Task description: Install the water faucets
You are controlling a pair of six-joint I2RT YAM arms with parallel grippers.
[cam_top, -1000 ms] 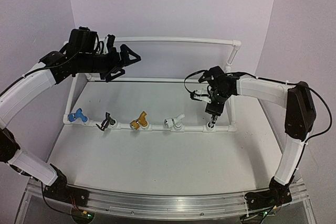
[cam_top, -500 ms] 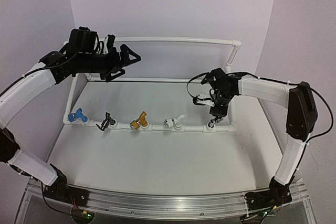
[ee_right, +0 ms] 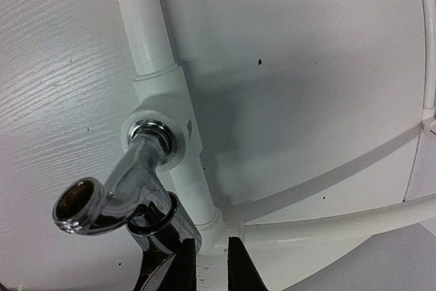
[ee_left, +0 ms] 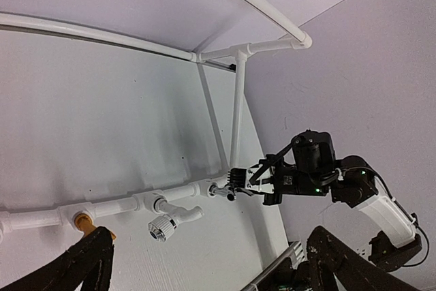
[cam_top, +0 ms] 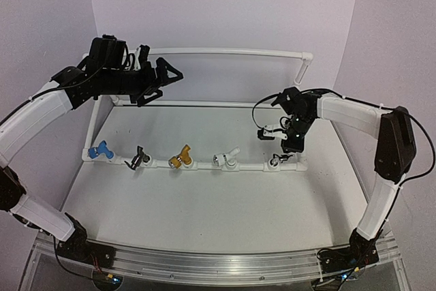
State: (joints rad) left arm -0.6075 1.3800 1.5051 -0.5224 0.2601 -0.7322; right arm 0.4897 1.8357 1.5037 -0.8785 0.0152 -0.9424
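R fingers (cam_top: 291,146) near-closed by silver faucet (ee_right: 119,192), L fingers (cam_top: 163,78) spread, raised

Blue faucet (cam_top: 101,149), black faucet (cam_top: 139,157), gold faucet (cam_top: 182,157), white faucet (cam_top: 226,158) — shiny silver faucet (ee_right: 122,192), white pipe frame (cam_top: 225,51).

Five faucets (cam_top: 184,157) along pipe frame (cam_top: 225,51)

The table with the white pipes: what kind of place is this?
Probably a robot test bench, not real plumbing: a bare white pipe frame on a table, plain walls around it, and small coloured faucets along its front pipe.
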